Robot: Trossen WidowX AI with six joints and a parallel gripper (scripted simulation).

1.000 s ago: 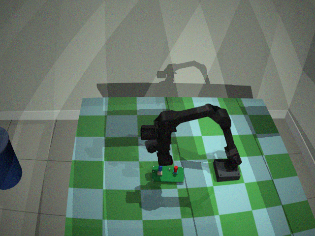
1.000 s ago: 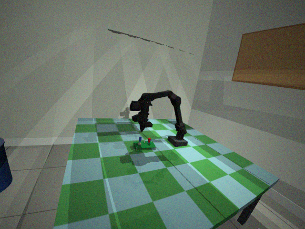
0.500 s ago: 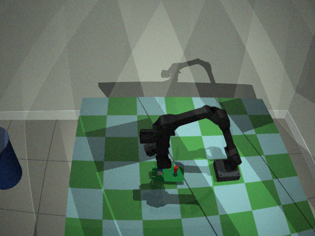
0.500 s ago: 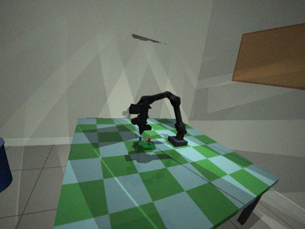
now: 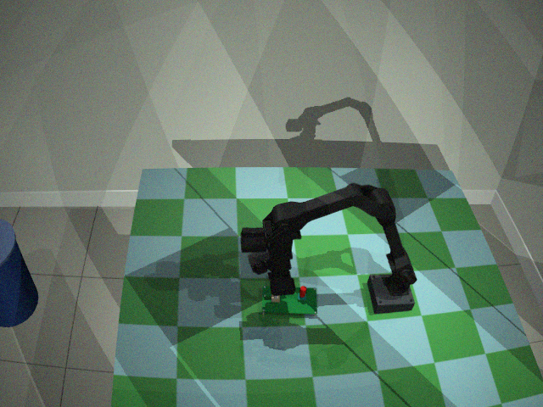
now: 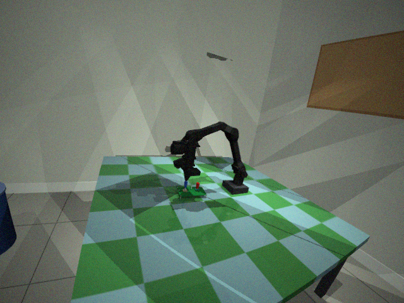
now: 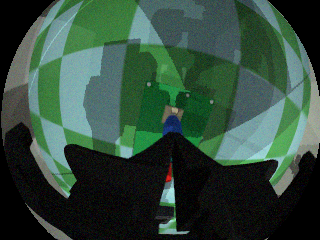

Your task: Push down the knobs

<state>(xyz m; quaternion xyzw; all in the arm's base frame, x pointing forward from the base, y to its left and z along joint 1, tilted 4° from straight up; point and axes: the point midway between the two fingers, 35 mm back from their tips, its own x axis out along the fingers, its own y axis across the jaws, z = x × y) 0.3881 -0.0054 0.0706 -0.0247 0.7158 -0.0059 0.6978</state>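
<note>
Going left to right, board (image 5: pixel 289 306) (image 6: pixel 196 192) (image 7: pixel 200 117) as the landmark, top and exterior views. Blue bin (image 5: pixel 15 280) (image 6: pixel 4 221): on the floor, well left of the board, off the table (image 5: pixel 210 350) (image 6: pixel 163 254). Blue knob (image 6: pixel 185 184) (image 7: pixel 172 125): upright at the board's left end, by a tan part (image 5: pixel 275 298) (image 7: pixel 172 113). Gripper (image 5: pixel 282 292) (image 6: pixel 186 179) (image 7: pixel 172 136): clenched on nothing, tips pointing down right over the blue knob; can't tell if they touch. Board itself: on short legs on the checkered table. Red knob (image 5: pixel 303 292) (image 6: pixel 197 185) (image 7: pixel 169 173): upright on the board, right of the blue one. Arm base (image 5: pixel 379 306) (image 6: pixel 243 190): on the table, right of the board.
</note>
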